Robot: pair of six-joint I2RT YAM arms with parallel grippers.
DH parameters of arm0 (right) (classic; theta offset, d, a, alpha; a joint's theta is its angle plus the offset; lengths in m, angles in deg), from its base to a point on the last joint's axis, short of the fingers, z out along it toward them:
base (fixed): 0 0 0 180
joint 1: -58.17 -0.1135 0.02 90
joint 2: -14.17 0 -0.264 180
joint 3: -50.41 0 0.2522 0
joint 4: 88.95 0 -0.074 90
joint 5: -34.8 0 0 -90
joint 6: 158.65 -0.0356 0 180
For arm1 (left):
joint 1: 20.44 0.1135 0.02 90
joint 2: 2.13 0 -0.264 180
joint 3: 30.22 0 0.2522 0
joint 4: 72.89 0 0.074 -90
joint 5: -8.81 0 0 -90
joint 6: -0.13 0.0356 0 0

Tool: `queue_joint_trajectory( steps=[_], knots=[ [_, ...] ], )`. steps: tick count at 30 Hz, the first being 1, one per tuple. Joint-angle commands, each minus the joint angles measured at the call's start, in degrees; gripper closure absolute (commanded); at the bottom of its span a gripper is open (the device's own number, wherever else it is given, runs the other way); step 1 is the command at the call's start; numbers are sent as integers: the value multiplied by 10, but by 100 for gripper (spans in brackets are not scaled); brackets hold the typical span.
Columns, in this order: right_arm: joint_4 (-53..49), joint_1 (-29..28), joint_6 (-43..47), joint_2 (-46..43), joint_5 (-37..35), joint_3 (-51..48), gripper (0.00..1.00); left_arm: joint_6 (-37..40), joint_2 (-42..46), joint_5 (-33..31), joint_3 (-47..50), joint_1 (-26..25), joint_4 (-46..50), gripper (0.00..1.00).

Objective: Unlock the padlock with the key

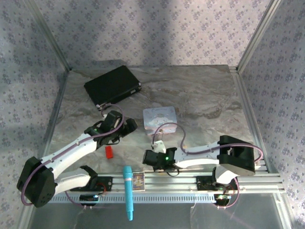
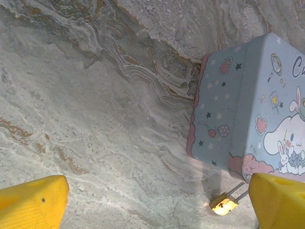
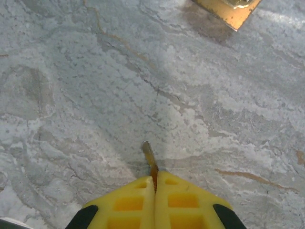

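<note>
My right fingers [image 3: 136, 200] are clenched on the key [image 3: 148, 153], its tip poking out ahead of them. My left fingers [image 2: 33, 202] are spread, with the padlock [image 2: 224, 204] lying between them on the worktop [image 2: 95, 119], by the tin box [image 2: 238, 105]. The key is gripped; I judge that inserting and turning it are left.

Marbled grey table [image 1: 200, 90] here, and over by the far left corner a black case [image 1: 112, 85] lies flat at a slant, while the pastel tin box [image 1: 159, 118] sits about mid-surface. Just beside a corner of that tin lies the padlock [image 2: 224, 204], small and brass, flat on the marble. Toward the near edge there's a red block [image 1: 108, 152] left of centre, and right at that edge a flat picture card beside a teal pen [image 1: 127, 191] lying across the metal rail [image 1: 190, 180].
</note>
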Motion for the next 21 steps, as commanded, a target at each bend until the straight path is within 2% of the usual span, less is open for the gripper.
queue_joint_trajectory(
  steps=[1,4,12,21],
  knots=[
    [-12,22,1,-6,44,-47,97,-30,-12,17,20,-5,-30,5],
    [10,46,25,-29,49,-60,100,-40,-12,16,28,-8,-46,7],
    [34,88,73,-89,61,-76,100,-60,-18,19,30,-27,-75,13],
    [91,158,130,-138,115,-83,100,-150,-23,27,45,-65,-157,29]
  ],
)
